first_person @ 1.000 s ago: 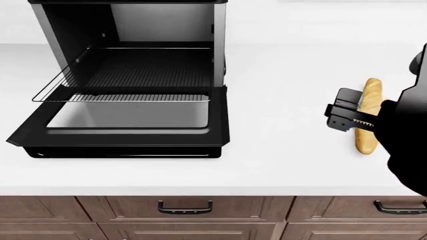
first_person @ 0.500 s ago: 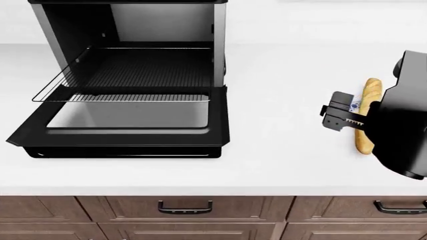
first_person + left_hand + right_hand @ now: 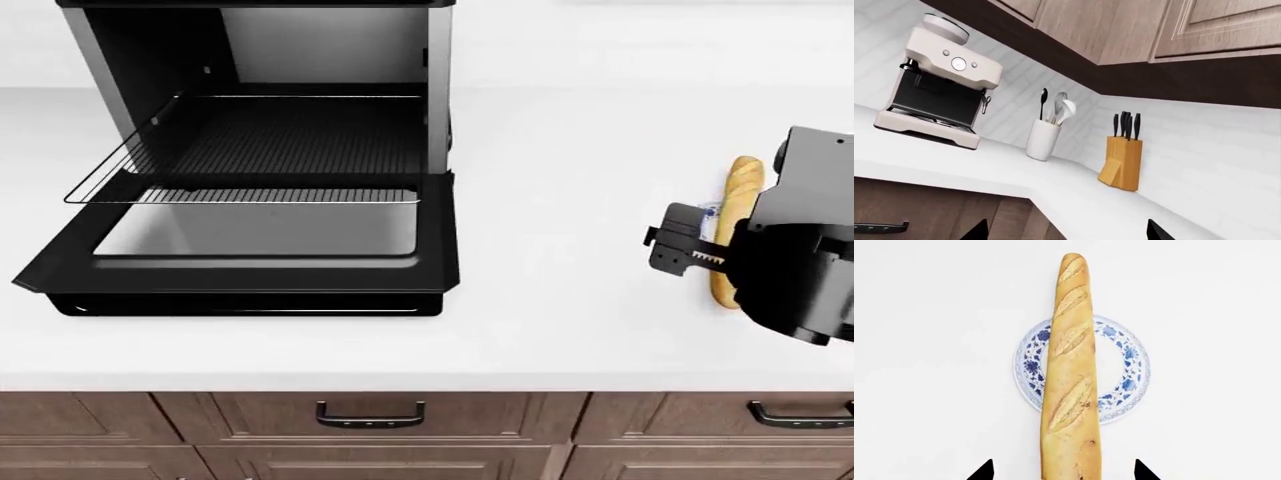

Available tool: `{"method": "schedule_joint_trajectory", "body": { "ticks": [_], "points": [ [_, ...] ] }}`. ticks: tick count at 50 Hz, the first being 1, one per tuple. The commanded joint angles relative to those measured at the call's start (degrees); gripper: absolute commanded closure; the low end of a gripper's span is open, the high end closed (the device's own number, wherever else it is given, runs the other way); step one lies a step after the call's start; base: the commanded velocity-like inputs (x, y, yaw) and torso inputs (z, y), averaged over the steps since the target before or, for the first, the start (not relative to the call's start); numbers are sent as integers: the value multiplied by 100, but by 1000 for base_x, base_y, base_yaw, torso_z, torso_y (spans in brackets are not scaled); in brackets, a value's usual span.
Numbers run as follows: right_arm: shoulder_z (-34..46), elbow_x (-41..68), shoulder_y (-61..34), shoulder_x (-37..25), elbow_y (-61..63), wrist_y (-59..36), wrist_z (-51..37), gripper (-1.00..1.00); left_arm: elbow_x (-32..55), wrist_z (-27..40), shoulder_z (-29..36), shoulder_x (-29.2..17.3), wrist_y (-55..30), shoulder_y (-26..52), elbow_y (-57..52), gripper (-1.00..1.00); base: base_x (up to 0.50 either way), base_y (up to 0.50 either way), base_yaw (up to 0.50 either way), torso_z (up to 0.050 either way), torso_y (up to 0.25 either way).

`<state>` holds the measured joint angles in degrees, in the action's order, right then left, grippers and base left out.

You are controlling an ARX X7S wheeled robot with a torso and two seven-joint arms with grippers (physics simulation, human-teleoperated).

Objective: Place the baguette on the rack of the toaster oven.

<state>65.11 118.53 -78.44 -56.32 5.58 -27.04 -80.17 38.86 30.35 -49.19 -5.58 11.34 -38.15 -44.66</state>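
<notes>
One gripper positioned for pickup; grasp not yet made.
Right gripper is spread wide, empty, straddling the baguette on its plate. Next: descend, clamp, carry to rack.

The right claw is hanging low at the right, fingers spread apart; the left claw is gaping too.

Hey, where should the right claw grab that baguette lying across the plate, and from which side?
Grip the baguette around its middle, coming straight down from above. It lies flat across the blue-and-white plate, ends overhanging, so its long slim sides are free. The right claw is open astride its width; a mid-length grip should keep it balanced.
</notes>
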Motion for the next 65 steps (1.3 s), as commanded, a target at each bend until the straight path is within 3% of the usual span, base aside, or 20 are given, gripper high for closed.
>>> {"method": "schedule_joint_trajectory", "body": {
  "ticks": [1,21,46,62,63,65],
  "points": [
    [158,-48,-5,146,-390,-187,126,-100,-43,31,37,-23,-13,8,4,-100,0,0,0,0,0],
    [396,-297,-247,725,-1609,-587,706,-100,-124,69,76,-30,-18,13,7,-100,0,0,0,0,0],
    [545,-348,152,707,-1859,-530,941,-100,-183,114,100,-56,-40,28,11,-100,0,0,0,0,0],
    [489,-258,425,286,-1477,-335,802,-100,-171,101,75,-25,14,-12,15,-100,0,0,0,0,0],
    [489,-262,425,285,-1474,-330,794,100,-169,100,75,-28,14,-12,19,-100,0,0,0,0,0],
    [484,-261,417,288,-1469,-328,787,100,-147,95,61,-25,27,-22,21,-100,0,0,0,0,0]
  ]
}}
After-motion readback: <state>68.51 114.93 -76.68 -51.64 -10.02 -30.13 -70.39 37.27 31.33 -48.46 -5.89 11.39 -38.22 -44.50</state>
